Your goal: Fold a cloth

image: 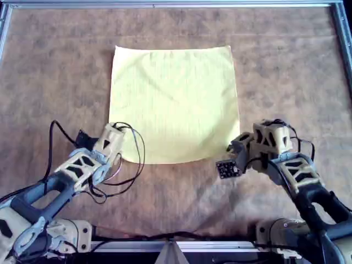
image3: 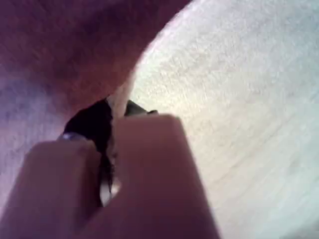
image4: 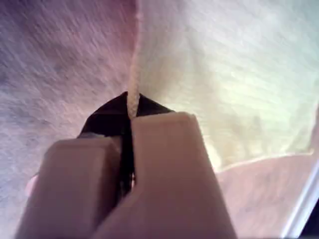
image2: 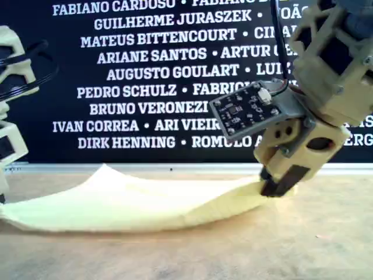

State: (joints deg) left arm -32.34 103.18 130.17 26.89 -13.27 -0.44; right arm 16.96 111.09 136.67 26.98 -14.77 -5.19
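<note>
Thin pale yellow square fabric cloth (image: 175, 102) spread on the brown desk (image: 286, 71) — left end effector (image: 112, 136) and right end effector (image: 237, 147) each clamped on a near corner — black name-printed banner (image2: 145, 76) behind.

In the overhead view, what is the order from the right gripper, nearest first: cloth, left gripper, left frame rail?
1. cloth, pinched by the right gripper.
2. left gripper, pinching the cloth's neighbouring corner.
3. frame rail, overhead view's left edge.
</note>
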